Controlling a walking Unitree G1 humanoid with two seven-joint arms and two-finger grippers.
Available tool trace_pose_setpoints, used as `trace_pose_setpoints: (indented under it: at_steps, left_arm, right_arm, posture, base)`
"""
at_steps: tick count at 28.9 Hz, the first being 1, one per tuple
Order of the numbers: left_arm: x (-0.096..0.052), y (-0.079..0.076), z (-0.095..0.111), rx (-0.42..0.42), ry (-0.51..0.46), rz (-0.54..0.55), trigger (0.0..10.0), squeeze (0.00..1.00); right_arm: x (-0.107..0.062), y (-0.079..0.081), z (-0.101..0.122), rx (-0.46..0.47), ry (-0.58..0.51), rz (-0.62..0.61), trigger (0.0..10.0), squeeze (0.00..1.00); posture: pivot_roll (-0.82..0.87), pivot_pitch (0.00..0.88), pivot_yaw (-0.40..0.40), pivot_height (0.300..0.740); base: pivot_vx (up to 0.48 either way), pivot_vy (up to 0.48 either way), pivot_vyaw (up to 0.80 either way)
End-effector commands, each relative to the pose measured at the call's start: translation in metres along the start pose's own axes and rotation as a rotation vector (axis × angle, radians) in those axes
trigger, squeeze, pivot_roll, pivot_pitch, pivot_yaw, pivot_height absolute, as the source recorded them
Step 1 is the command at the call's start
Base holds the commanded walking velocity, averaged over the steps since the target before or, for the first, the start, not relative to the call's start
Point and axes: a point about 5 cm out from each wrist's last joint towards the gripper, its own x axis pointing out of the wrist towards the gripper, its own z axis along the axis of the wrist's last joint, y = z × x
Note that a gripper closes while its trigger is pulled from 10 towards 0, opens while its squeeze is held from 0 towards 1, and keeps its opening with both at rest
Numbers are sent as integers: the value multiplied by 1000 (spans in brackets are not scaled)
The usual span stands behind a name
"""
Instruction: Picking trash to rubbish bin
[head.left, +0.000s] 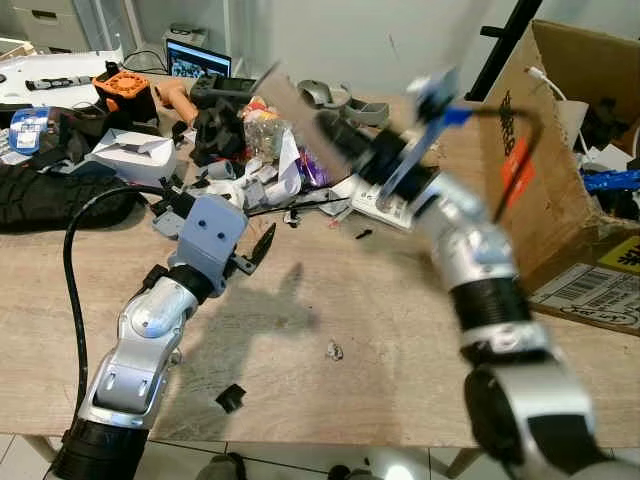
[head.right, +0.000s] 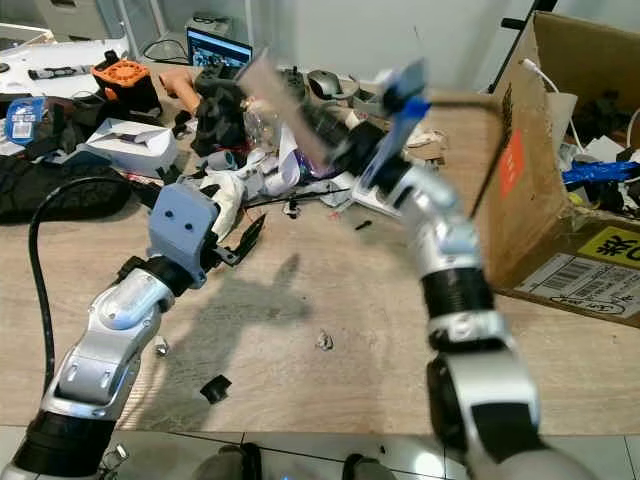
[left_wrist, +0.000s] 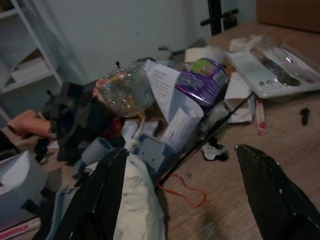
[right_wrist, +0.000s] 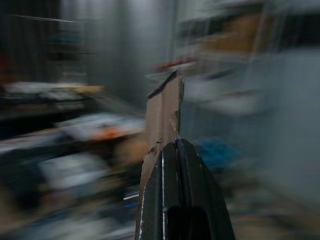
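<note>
A pale wood-grain table (head.left: 330, 300) carries a heap of crumpled paper and wrappers (head.left: 270, 165) at its far side, a large open cardboard box (head.left: 570, 170) and small black scraps (head.left: 229, 398).

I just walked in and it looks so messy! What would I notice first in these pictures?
First, the right pincer, raised above the table, shut on a flat piece of cardboard that sticks up and looks blurred. Next, the heap of trash at the far side of the wooden table, crumpled paper and wrappers, with the open left pincer near its edge. On the right stands a big cardboard box full of bits.
</note>
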Motion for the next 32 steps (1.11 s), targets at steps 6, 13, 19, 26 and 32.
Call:
trace_pose_setpoints:
  at_steps: [6, 13, 19, 26, 32]
  left_arm:
    - [-3, -3, -5, -9, 13, 2, 10000, 0]
    - [-5, -1, -6, -10, 19, 10, 10000, 0]
    - [0, -3, -7, -11, 18, -3, 10000, 0]
    - [1, -2, -6, -6, 15, -10, 10000, 0]
    - [-1, 1, -7, 1, 19, 2, 10000, 0]
  right_arm:
    - [-53, -79, 13, -71, 18, -487, 10000, 0]
    - [-104, -126, 35, -155, 43, -772, 10000, 0]
    - [-149, -153, 45, -106, -7, -1013, 10000, 0]
    - [-150, -154, 44, -88, -24, -1027, 10000, 1000]
    - [-141, -152, 43, -81, -36, -1017, 10000, 0]
  posture:
    - [85, 224, -67, 740]
    - [75, 222, -64, 740]
    - [68, 221, -55, 740]
    - [74, 215, -53, 740]
    - [81, 215, -60, 740]
  base:
    - [0, 0, 0]
    - [0, 0, 0]
    - [0, 0, 0]
    - [0, 0, 0]
    - [0, 0, 0]
